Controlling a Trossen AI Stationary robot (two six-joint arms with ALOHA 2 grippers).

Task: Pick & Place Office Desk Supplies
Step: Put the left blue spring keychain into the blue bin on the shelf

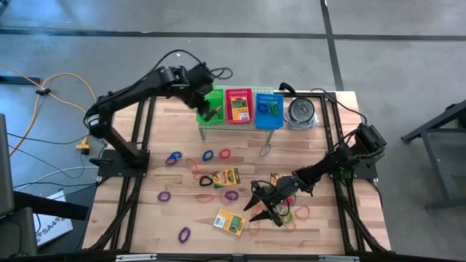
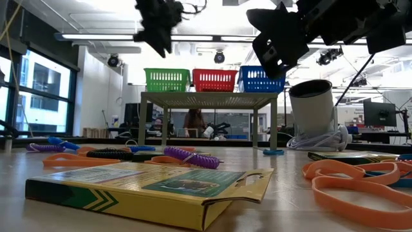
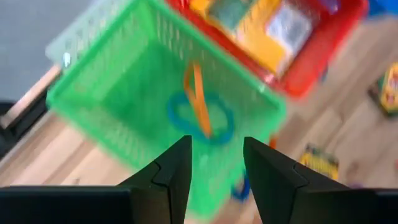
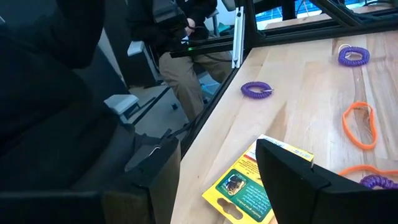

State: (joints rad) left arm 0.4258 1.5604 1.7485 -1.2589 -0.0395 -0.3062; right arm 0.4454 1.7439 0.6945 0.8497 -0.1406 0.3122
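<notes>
High view: left claw (image 1: 212, 110) hangs over the green mesh basket (image 1: 213, 102) on the small raised stand, fingers parted and empty; a blue loop (image 3: 200, 116) and an orange rubber band (image 3: 198, 98) lie inside. Right claw (image 1: 263, 205) hovers low over the wood-plank table (image 1: 320, 233), fingers apart, gripping nothing, just beside a flat yellow-green crayon box (image 1: 228, 222) and scattered thin loops.

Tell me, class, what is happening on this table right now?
The left hand hangs open above the green basket, where an orange band and a blue band lie. The right hand hovers open and empty low over the table near a crayon box. More bands and boxes lie scattered.
</notes>
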